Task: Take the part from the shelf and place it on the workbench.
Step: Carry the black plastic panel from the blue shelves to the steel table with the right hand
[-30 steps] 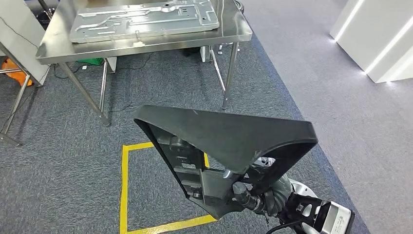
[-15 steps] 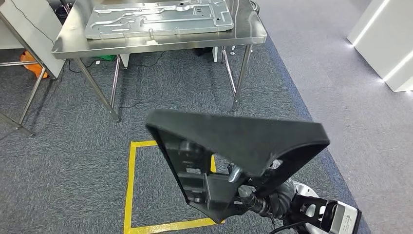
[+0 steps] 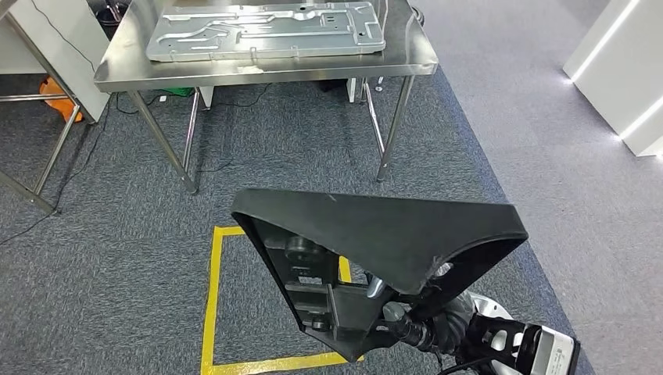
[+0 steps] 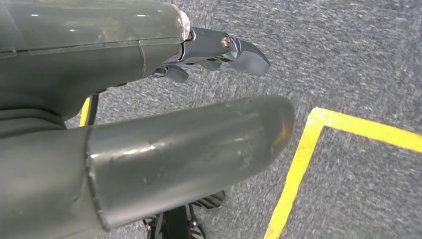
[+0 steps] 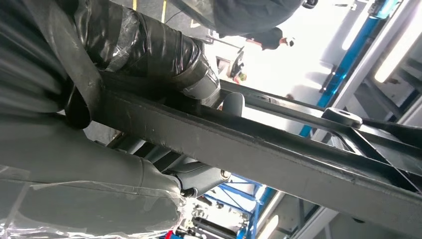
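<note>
The whole head view has shifted slightly since the earlier frames: the steel worktop (image 3: 266, 72) sits a little more to the right than before, which reads as the robot's view turning slightly, not as anything on the floor moving. The black part (image 3: 375, 250) fills the lower centre of the frame as it did, a broad triangular shell with its ribbed inner side facing left.

The right hand (image 3: 426, 328) is clamped on the part from beneath, at the lower right of the frame; the right wrist view shows its taped fingers (image 5: 149, 45) wrapped over a black rib. The left hand (image 4: 149, 124) holds nothing, its fingers apart, hanging over grey carpet beside the yellow floor marking (image 3: 211, 305).

The risks, as I judge them:
- The part is large and held by one hand near one edge, so walking jolts could make it twist or slip in the grip.
- It hides much of the floor ahead, including part of the yellow marking, so stopping at the right spot may be harder to judge.
- A grey metal panel (image 3: 270, 31) already covers most of the worktop at the upper centre; setting the part down could land it on that panel or half off the edge.
- The worktop's front edge and legs could catch the part's leading corner if it is carried too low.
</note>
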